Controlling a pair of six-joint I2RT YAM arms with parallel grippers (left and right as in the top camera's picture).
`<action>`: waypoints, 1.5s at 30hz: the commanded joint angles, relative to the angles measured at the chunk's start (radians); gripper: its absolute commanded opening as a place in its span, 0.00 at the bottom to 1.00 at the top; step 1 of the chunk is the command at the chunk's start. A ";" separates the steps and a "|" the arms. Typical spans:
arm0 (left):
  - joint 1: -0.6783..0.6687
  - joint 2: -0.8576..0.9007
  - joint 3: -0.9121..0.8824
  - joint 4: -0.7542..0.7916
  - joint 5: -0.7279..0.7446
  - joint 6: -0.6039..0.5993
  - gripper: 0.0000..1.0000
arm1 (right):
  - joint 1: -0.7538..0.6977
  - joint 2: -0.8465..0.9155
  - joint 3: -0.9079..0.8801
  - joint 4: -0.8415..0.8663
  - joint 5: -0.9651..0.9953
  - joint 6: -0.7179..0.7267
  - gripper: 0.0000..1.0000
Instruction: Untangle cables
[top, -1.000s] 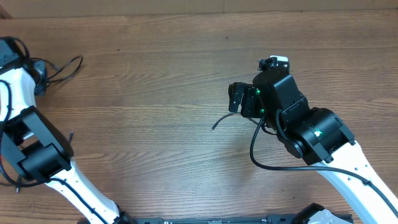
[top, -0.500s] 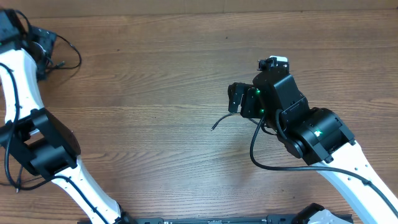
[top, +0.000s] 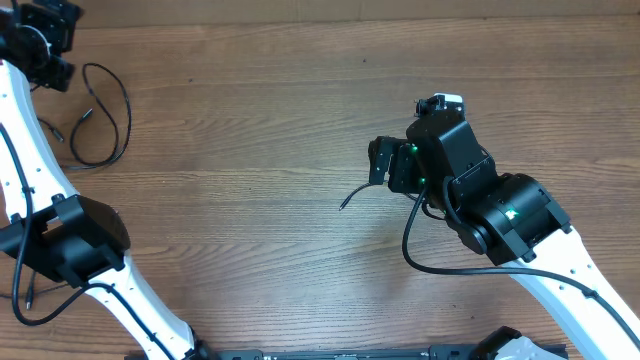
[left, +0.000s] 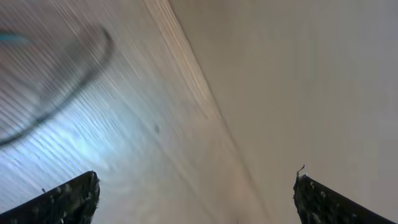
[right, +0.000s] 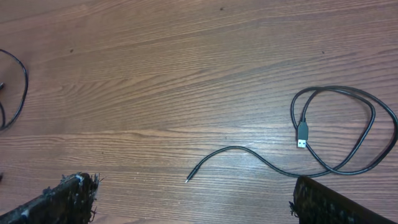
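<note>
One black cable (top: 112, 112) lies in a loose loop on the wooden table at the far left, its plug tips beside it. It shows as a blurred dark curve (left: 68, 81) in the left wrist view. My left gripper (top: 42, 38) hangs open above the table's far left corner, its jaws (left: 194, 190) empty. Another cable (right: 348, 134) with a USB plug (right: 303, 134) lies looped under my right gripper (top: 380, 162). Its thin end (top: 350, 196) trails left. The right gripper (right: 194, 200) is open, with the thin tip (right: 188, 180) just ahead of it.
The table's far edge (top: 300, 14) runs along the top of the overhead view. Each robot arm carries its own thicker black cable (top: 420, 255). Black rails (top: 350, 354) line the near edge.
My left gripper has opened and swung toward the far left corner. The cable it carried has dropped and now lies as a loose loop. The right arm has not moved.
</note>
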 joint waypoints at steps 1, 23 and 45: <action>-0.073 -0.018 0.051 -0.068 0.113 0.174 1.00 | -0.003 0.003 0.014 0.003 -0.001 0.033 1.00; -0.687 -0.018 0.061 -0.171 0.109 0.729 1.00 | -0.261 -0.435 0.016 -0.079 0.195 0.176 1.00; -1.184 0.114 0.024 -0.003 -0.353 0.846 1.00 | -0.279 -0.502 0.032 -0.319 0.201 0.176 1.00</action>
